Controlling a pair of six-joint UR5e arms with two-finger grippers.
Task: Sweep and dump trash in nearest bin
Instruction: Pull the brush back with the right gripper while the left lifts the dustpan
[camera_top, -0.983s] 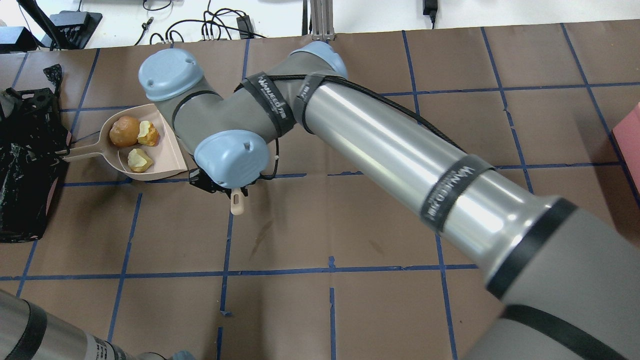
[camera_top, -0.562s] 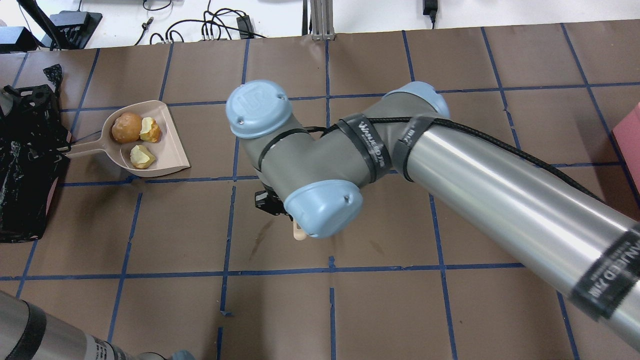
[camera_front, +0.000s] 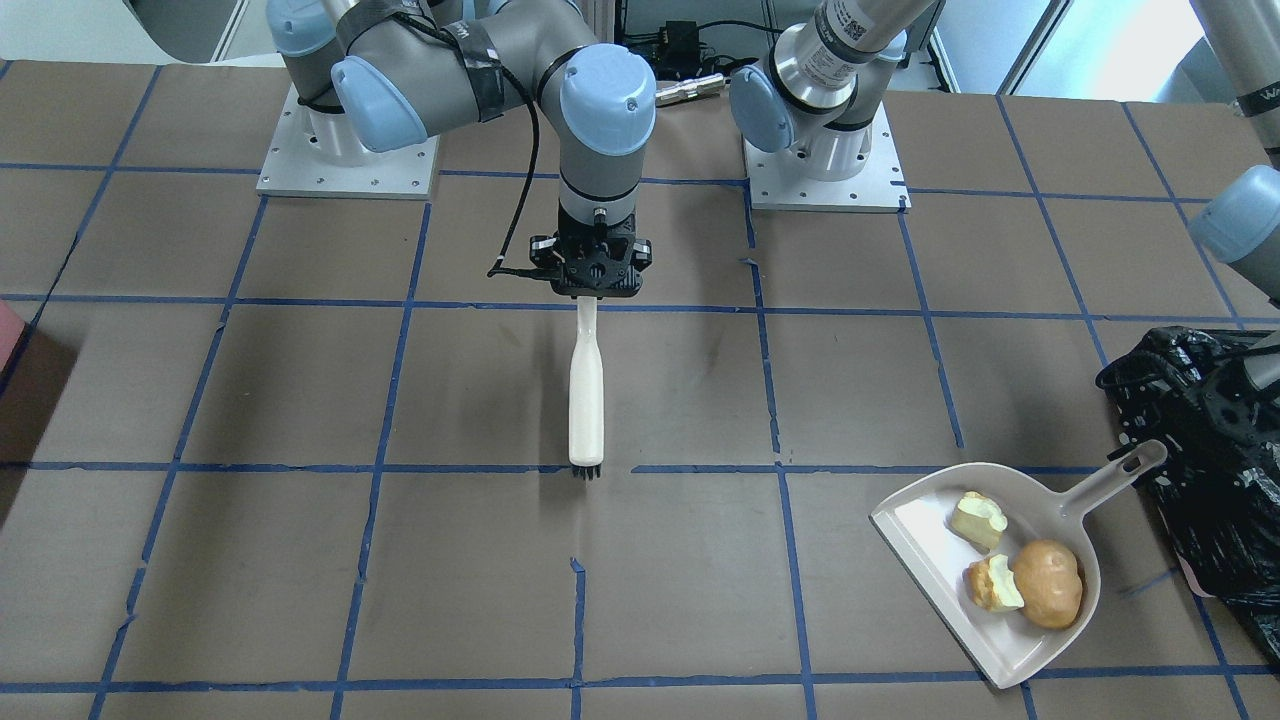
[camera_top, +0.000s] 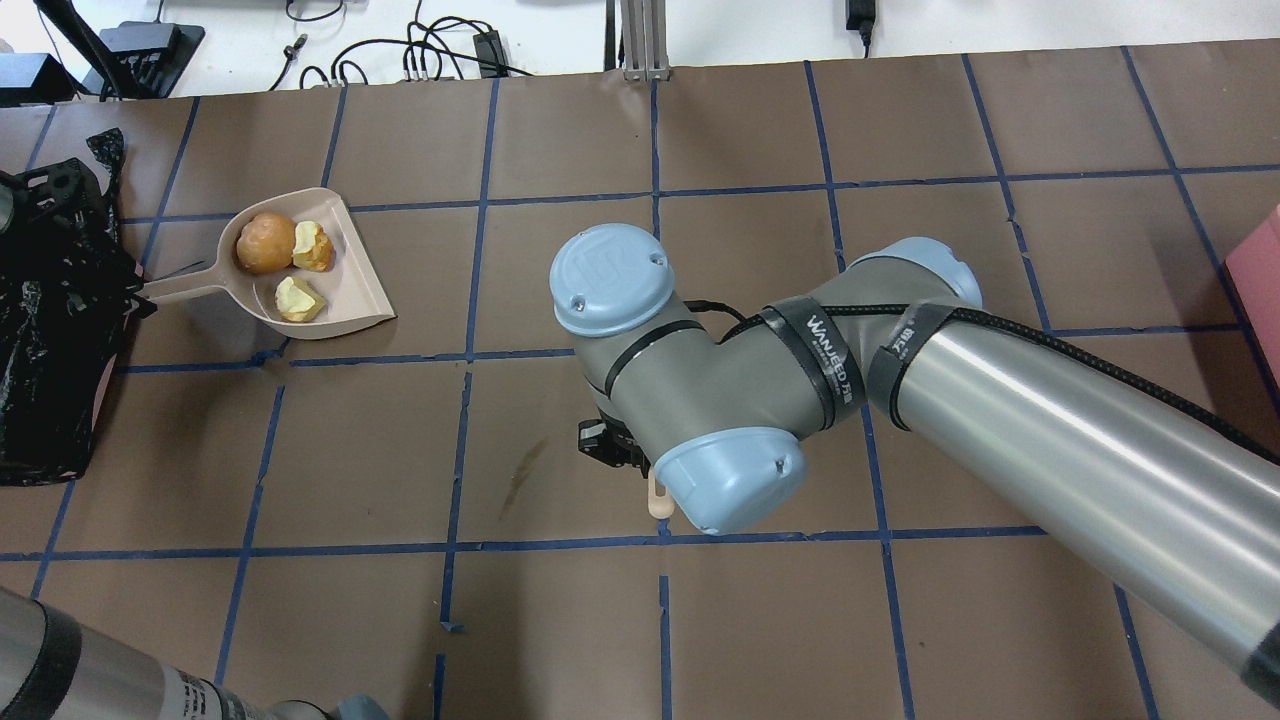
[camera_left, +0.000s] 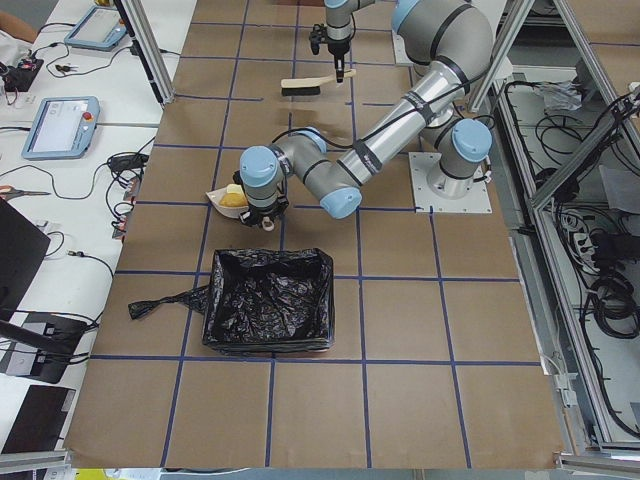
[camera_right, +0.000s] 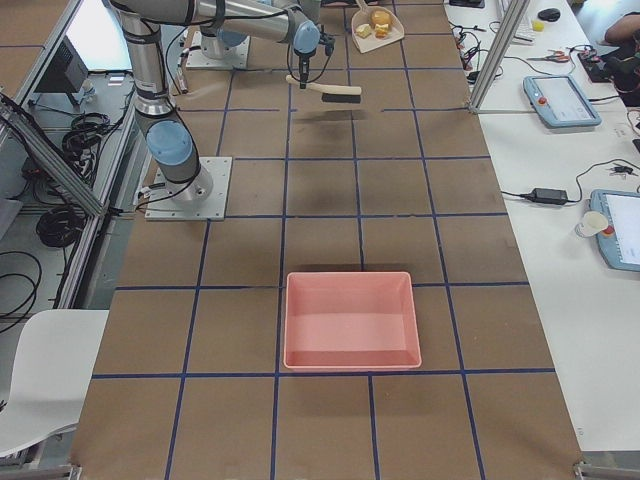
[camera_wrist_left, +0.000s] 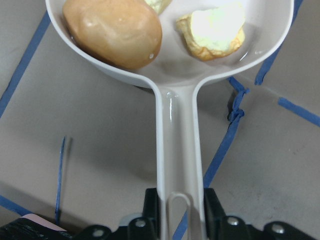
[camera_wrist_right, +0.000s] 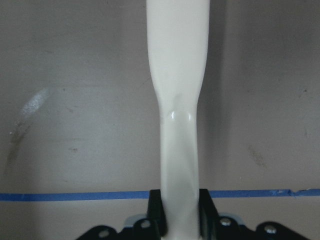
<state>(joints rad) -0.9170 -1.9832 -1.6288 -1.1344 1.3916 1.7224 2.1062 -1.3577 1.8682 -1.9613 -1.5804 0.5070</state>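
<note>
Both clamped: left jaws on dustpan (camera_wrist_left: 177, 165), right jaws on brush (camera_front: 586, 400); bin (camera_front: 1230, 520) cropped.

brush (camera_top: 657, 497) mostly under R arm (camera_top: 1000, 420), bin (camera_top: 50, 330) cropped

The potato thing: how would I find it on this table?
Find the black-bagged bin at the table's end; a beige dustpan is beside it. Inside lies the potato piece: round, smooth, tan-orange, bigger than the two pale yellow torn chunks.
</note>
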